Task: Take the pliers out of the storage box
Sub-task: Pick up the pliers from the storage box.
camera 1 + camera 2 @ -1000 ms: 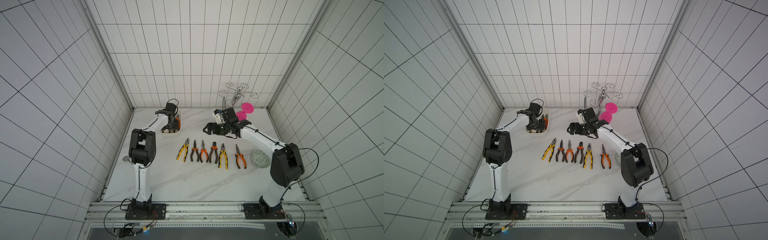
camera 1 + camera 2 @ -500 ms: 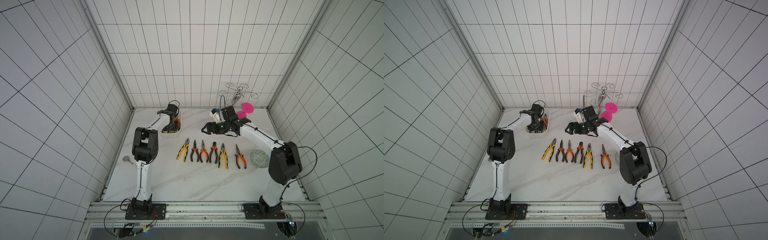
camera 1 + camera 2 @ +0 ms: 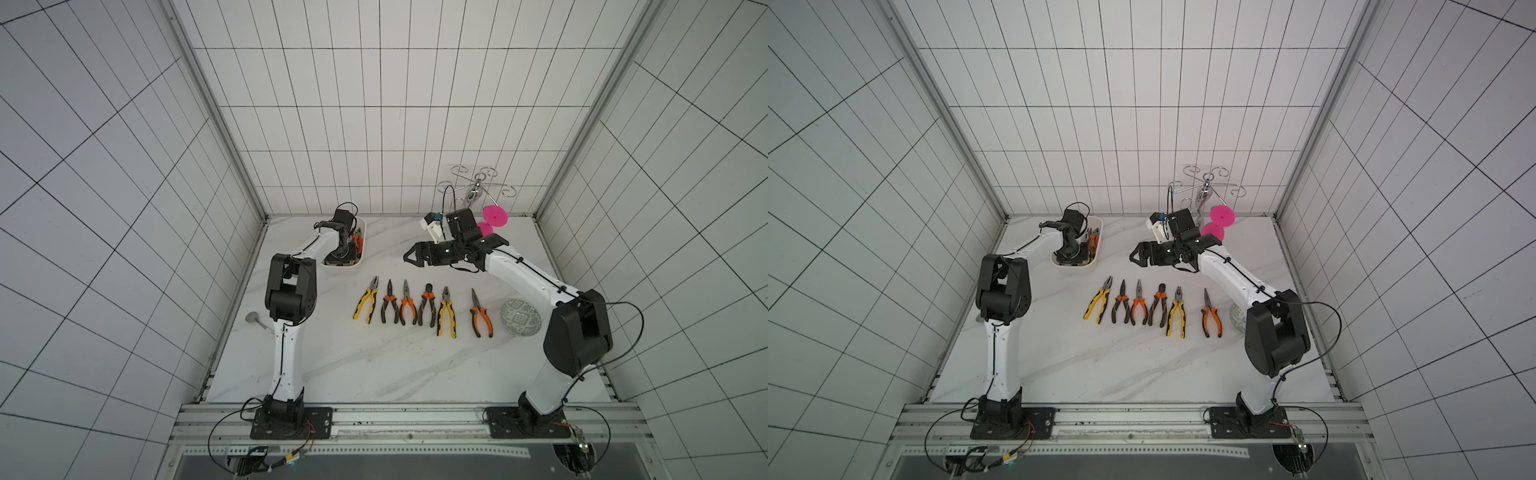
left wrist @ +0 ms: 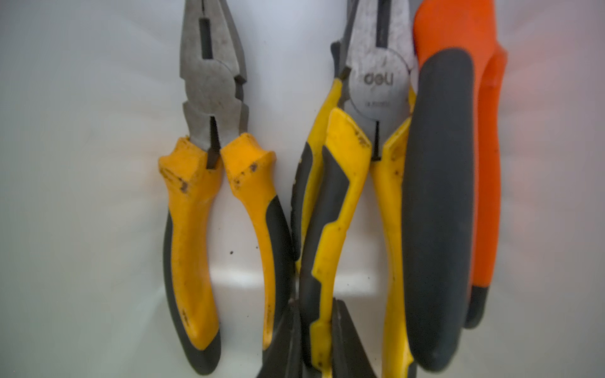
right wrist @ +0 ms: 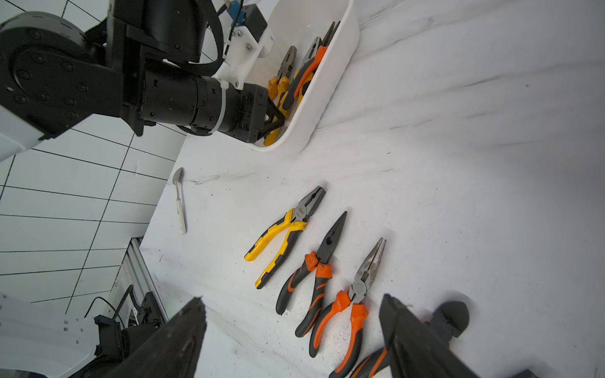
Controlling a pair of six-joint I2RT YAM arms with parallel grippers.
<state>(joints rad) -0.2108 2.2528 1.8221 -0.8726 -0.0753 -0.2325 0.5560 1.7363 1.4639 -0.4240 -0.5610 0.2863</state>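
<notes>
The white storage box [image 3: 362,254] stands at the back left of the table, with pliers lying in it. My left gripper [image 4: 317,304] reaches down into the box and is shut on one handle of the yellow-and-black pliers [image 4: 337,183]. Beside them lie another yellow-handled pliers [image 4: 209,196] and an orange-and-black one [image 4: 458,163]. Several pliers [image 3: 407,305] lie in a row on the table's middle. My right gripper [image 3: 405,258] hovers open above the table, behind that row and to the right of the box [image 5: 327,81].
A round green patterned disc [image 3: 520,316] lies right of the row. A pink spool [image 3: 494,216] and a wire stand [image 3: 478,187] are at the back right. A spoon [image 3: 255,320] lies at the table's left edge.
My left gripper has closed on the yellow-and-black handle inside the box. The right arm has shifted slightly and stays open.
</notes>
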